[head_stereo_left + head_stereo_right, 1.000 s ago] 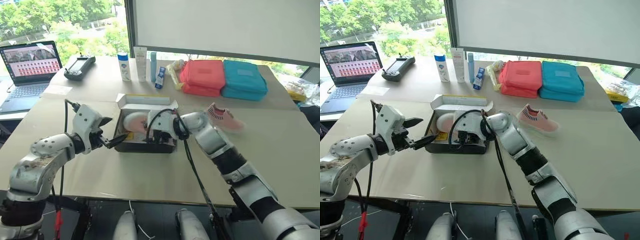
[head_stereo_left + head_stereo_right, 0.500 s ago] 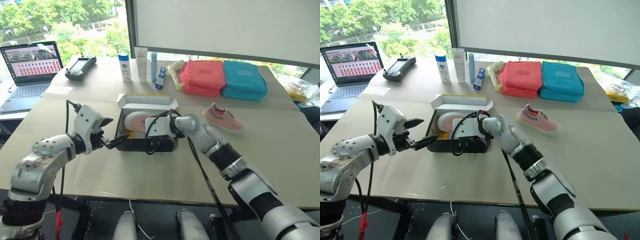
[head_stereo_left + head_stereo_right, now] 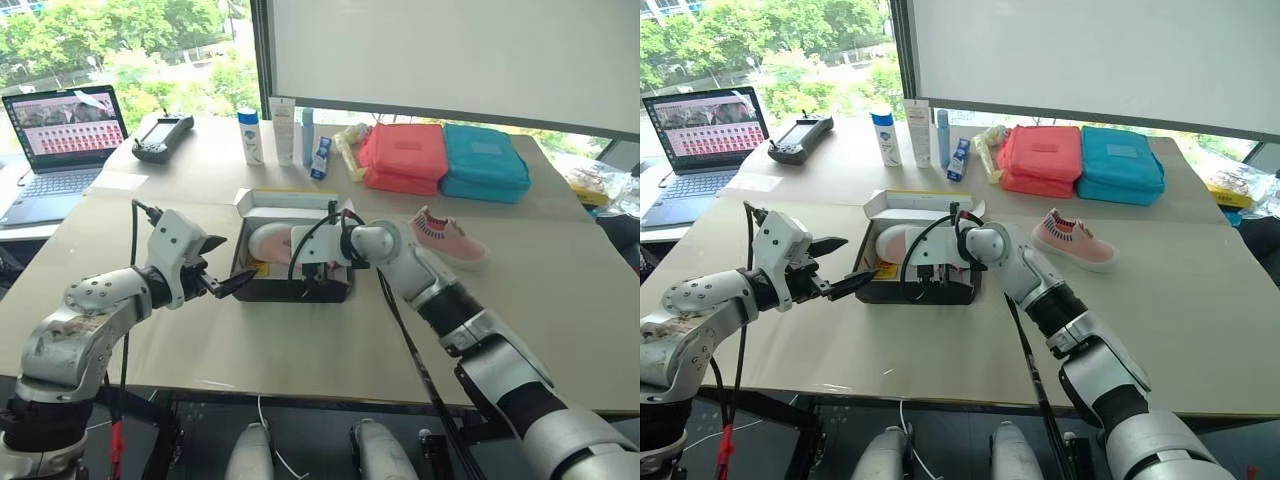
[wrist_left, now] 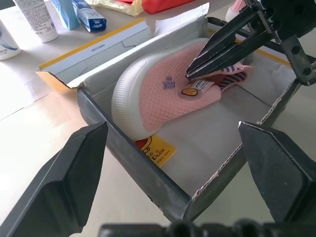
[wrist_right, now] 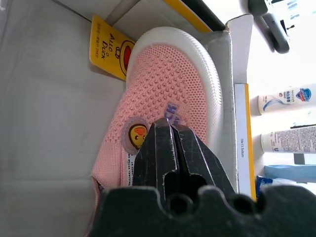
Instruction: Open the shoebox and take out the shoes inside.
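1. We are seeing the shoebox (image 3: 290, 275) lying open near the middle of the counter (image 3: 300, 340), its lid (image 3: 290, 203) folded back on the far side.
2. One pink shoe (image 4: 163, 96) is lying inside the shoebox on the white lining, its white toe pointing to the left end, beside a yellow tag (image 4: 155, 150).
3. The right tool (image 4: 190, 75) is reaching into the shoebox from the right, its two black fingers (image 5: 170, 148) pressed together with their tips on the shoe's pink knit upper, next to the small duck badge; we cannot tell whether any knit is being pinched between them.
4. The left tool (image 3: 222, 270) is hovering just left of the shoebox with its fingers spread wide, gripping nothing.
5. The other pink shoe (image 3: 448, 237) is sitting on the counter to the right of the shoebox, apart from it.
6. At the far side, a pink pouch (image 3: 405, 155) and a teal pouch (image 3: 487, 160) are lying side by side, with bottles (image 3: 282, 130) to their left and a laptop (image 3: 60, 140) at far left.
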Controlling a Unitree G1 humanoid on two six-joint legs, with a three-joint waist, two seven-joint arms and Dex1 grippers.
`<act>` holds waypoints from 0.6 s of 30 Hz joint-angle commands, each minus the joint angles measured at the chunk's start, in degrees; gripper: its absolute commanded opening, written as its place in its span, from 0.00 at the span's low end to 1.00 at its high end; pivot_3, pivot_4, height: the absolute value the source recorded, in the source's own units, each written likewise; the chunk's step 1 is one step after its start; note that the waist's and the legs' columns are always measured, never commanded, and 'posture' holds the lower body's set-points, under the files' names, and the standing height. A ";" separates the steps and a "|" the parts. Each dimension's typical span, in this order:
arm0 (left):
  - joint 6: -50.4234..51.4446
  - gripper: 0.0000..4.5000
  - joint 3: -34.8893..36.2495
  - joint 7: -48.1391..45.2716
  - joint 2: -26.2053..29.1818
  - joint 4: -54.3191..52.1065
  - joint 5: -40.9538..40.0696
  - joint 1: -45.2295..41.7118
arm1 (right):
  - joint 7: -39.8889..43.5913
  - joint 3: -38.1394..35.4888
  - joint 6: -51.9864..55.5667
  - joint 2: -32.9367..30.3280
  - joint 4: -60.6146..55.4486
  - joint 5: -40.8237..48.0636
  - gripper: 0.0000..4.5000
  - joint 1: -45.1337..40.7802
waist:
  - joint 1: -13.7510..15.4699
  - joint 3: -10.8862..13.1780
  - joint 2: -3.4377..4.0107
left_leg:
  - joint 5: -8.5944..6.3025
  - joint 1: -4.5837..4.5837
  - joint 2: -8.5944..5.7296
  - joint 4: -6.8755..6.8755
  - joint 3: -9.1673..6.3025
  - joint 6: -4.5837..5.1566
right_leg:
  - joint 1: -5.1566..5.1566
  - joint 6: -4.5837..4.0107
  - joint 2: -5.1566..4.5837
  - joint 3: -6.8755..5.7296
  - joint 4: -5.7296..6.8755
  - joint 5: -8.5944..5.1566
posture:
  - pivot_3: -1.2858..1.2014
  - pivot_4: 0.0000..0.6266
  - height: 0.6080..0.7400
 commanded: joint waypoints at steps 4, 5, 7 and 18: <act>-1.70 1.00 0.37 0.07 -0.30 -1.08 0.63 -0.57 | 13.21 -3.98 6.75 -4.05 -7.08 8.09 0.17 -2.53 | 0.08 0.02 0.02 | 0.00 -0.24 0.00 -0.04 0.00 0.00 | -0.02 0.01 0.00 0.00 0.03 0.01 | 0.52 0.24 1.00; -1.82 1.00 0.22 0.10 -0.46 -0.94 0.72 -0.64 | 14.46 -3.27 5.93 -5.29 -7.12 7.31 0.27 -3.60 | 0.19 0.05 0.07 | 0.00 -0.24 0.00 -0.05 0.00 0.00 | -0.02 0.01 0.01 -0.01 0.04 0.01 | 0.52 0.24 1.00; -1.97 1.00 -0.14 0.18 -0.76 -0.72 0.92 -0.86 | 13.51 -1.96 3.02 -6.32 -6.03 5.14 0.41 -5.13 | 0.22 0.05 0.07 | 0.00 -0.25 0.00 -0.07 0.01 0.00 | -0.05 0.04 0.02 -0.01 0.03 0.00 | 0.52 0.24 1.00; -2.18 1.00 -0.43 0.88 -2.26 -1.13 1.53 -0.52 | 15.81 3.08 -4.65 -3.78 2.33 1.18 0.64 -11.34 | 0.00 0.04 0.06 | 0.07 -0.23 0.00 -0.61 0.00 -0.02 | -0.25 0.33 0.11 0.00 0.00 -0.33 | 0.52 0.24 1.00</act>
